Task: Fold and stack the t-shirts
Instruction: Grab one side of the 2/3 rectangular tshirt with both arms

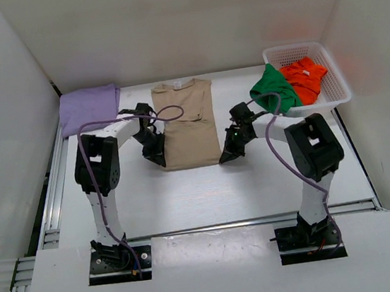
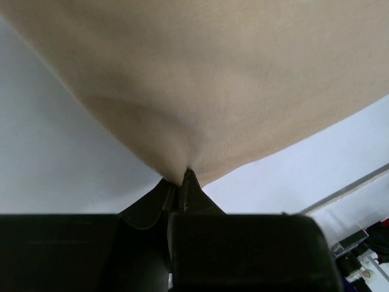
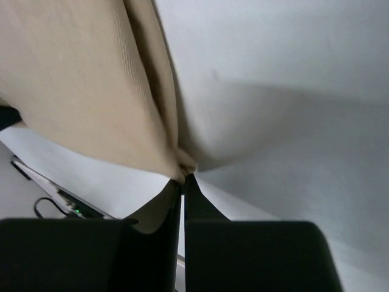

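The tan t-shirt (image 1: 187, 123) lies flat mid-table, sleeves folded in, collar at the far end. My left gripper (image 1: 159, 159) is shut on its near left hem corner; the left wrist view shows the tan cloth (image 2: 200, 79) pinched at the black fingertips (image 2: 189, 182). My right gripper (image 1: 226, 156) is shut on the near right hem corner, tan cloth (image 3: 85, 85) bunched at its fingertips (image 3: 189, 182). A folded lavender t-shirt (image 1: 89, 108) rests at the far left. The green t-shirt (image 1: 273, 88) and orange-red t-shirt (image 1: 303, 78) sit crumpled in the basket.
The white lattice basket (image 1: 339, 83) stands at the far right, the green t-shirt spilling over its left rim. White walls enclose the table on three sides. Purple cables loop over both arms. A metal rail (image 1: 247, 221) runs across the near table.
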